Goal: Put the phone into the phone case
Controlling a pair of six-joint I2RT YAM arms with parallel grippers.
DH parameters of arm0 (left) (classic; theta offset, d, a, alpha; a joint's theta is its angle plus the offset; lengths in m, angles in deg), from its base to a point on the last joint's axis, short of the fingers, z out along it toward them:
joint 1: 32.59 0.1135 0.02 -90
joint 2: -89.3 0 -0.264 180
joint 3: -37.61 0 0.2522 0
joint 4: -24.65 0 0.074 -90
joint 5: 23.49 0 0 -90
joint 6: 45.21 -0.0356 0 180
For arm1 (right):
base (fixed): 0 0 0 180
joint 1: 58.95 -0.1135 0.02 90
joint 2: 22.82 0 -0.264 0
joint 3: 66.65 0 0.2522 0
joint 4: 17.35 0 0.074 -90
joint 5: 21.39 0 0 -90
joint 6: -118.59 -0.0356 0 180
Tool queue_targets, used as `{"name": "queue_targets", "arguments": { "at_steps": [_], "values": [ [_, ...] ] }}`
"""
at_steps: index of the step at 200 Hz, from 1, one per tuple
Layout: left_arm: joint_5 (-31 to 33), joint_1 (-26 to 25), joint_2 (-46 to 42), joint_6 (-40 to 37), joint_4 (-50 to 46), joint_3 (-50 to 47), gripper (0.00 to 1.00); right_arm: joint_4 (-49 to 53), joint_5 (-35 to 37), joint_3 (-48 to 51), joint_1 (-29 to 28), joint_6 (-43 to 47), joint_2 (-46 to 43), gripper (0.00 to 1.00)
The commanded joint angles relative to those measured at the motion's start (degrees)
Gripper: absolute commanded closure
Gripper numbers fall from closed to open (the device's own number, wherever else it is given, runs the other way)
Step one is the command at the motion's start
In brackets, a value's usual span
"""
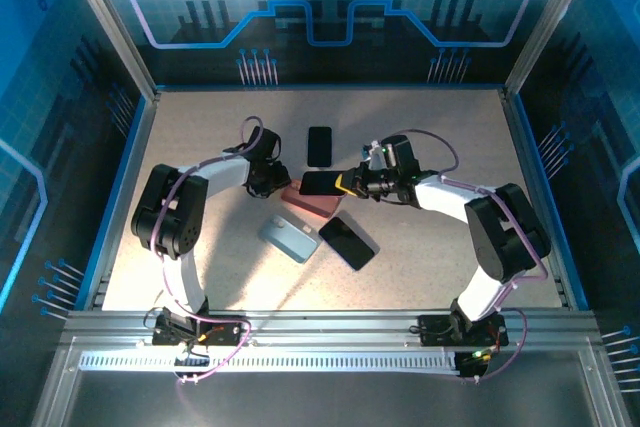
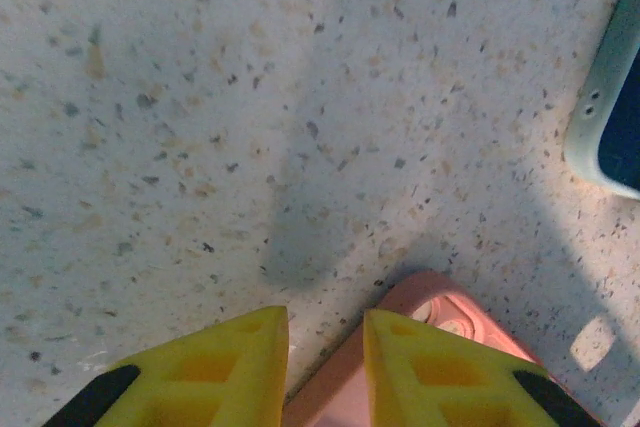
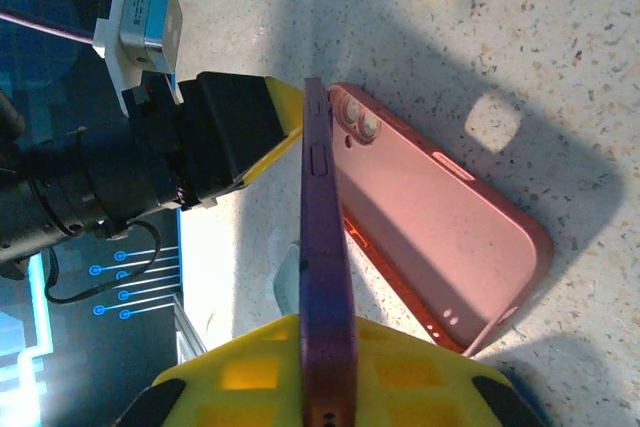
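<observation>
Speckled pale tabletop [image 1: 200,137] lies inside blue panelled walls [image 1: 60,67], with both arms reaching toward its middle. A pink phone case [image 1: 310,204] lies flat there, open side up in the right wrist view, its camera cutout at the end nearest the left arm. The right end effector [image 1: 345,185] comes in from 3 o'clock of the case and is clamped on the phone [image 1: 320,183]. In the right wrist view the purple-edged phone [image 3: 322,217] stands on edge between the yellow fingers [image 3: 240,367], directly over the case's long side. The left end effector [image 1: 268,185] sits at 9 o'clock of the case, at its cutout corner. In the left wrist view its fingers [image 2: 240,357] stand narrowly apart with the pink rim [image 2: 440,312] showing in the gap and under the right finger. Whether they pinch the rim or merely press on it I cannot tell. A black phone [image 1: 319,145] lies at 12 o'clock of the case, a pale blue case [image 1: 290,238] at 7 o'clock and a dark phone [image 1: 348,242] at 5 o'clock, each apart from the pink one.
</observation>
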Motion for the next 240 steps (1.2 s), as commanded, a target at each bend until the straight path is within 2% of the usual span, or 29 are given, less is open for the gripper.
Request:
{"name": "queue_targets", "arguments": {
  "at_steps": [1, 105, 181, 240],
  "values": [
    [-3.4, 0.2, -1.9, 1.1, 2.6, -2.7, 0.73, -3.6, -2.7, -0.1, -0.9, -0.5, 0.7, 1.0],
    [-6.3, -3.4, -8.4, 7.3, 6.2, -12.3, 0.73, 3.1, -5.2, -1.2, -0.8, 4.3, 1.9, 1.0],
    [-3.5, -3.3, -10.1, 7.2, 4.4, -11.6, 0.74, 13.1, -9.9, -7.4, 3.9, 13.3, 3.6, 1.0],
    [-3.2, -3.3, -7.7, 8.2, 4.4, -10.5, 0.74, 26.9, -12.9, -17.3, 5.5, 24.8, 9.1, 1.0]
  ]
}}
